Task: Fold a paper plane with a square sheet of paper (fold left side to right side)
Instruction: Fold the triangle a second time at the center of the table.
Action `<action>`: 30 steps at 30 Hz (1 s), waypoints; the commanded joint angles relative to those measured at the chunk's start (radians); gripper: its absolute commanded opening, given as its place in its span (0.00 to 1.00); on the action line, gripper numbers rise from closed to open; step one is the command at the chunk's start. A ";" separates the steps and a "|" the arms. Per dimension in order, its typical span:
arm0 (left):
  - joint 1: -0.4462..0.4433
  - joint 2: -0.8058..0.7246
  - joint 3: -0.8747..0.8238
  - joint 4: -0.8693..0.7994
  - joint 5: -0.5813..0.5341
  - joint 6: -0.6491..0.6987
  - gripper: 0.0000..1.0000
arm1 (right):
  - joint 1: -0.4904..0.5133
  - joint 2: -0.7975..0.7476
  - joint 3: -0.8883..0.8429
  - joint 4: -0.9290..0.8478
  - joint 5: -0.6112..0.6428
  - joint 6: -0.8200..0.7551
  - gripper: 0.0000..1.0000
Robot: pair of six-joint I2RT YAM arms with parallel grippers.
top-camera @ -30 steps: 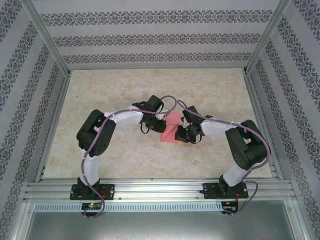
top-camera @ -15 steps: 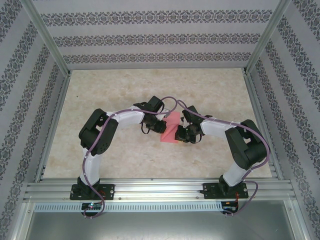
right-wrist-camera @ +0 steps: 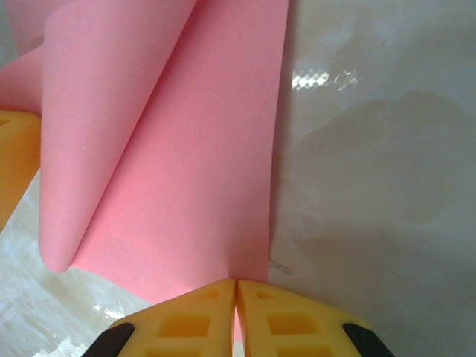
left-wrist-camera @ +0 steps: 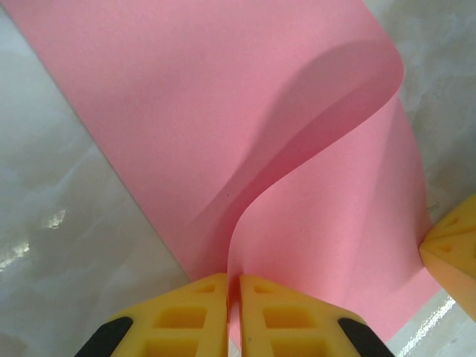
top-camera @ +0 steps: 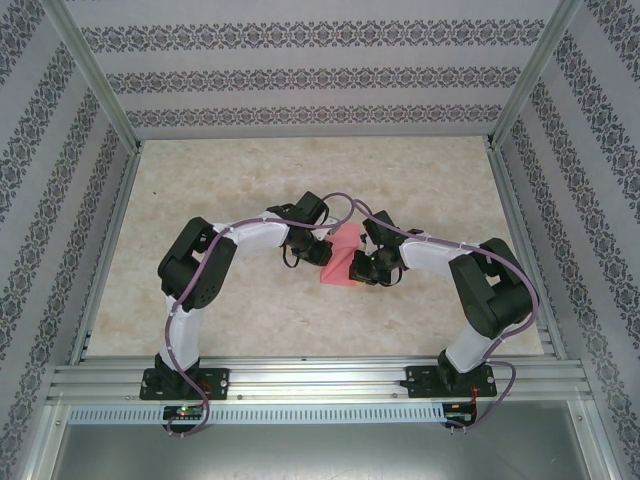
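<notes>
Over the last second my left arm has edged a little toward the right. The pink shape between my two grippers looks almost the same as it did then. My left gripper stays clamped, pads together on the left edge of the square sheet of paper, which it holds up off the table so the sheet rises in a soft curl and arches over toward the right. My right gripper is also pressed together on the sheet, at the near end of its right edge, and that edge lies flat on the table. The sheet sits about mid-table, well apart from every edge. I judge the left-to-right fold to be under way but slow: the lifted edge has not met the right one and no crease is set. The paper is plain, and I can read no brand, label or writing anywhere.
</notes>
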 commanded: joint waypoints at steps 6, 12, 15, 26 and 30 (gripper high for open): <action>0.012 0.024 0.027 0.027 -0.019 0.003 0.12 | 0.019 0.044 -0.005 -0.054 0.048 -0.017 0.13; 0.012 0.027 0.030 0.031 -0.019 0.000 0.13 | 0.020 0.042 -0.005 -0.058 0.051 -0.017 0.13; 0.012 0.026 0.032 0.028 -0.022 0.000 0.13 | 0.019 0.041 -0.005 -0.058 0.053 -0.017 0.13; 0.013 0.012 0.014 0.027 -0.037 0.001 0.12 | 0.021 0.041 -0.006 -0.057 0.052 -0.019 0.13; 0.013 0.018 0.011 0.028 -0.037 0.000 0.12 | 0.017 0.025 -0.002 -0.055 0.051 -0.023 0.13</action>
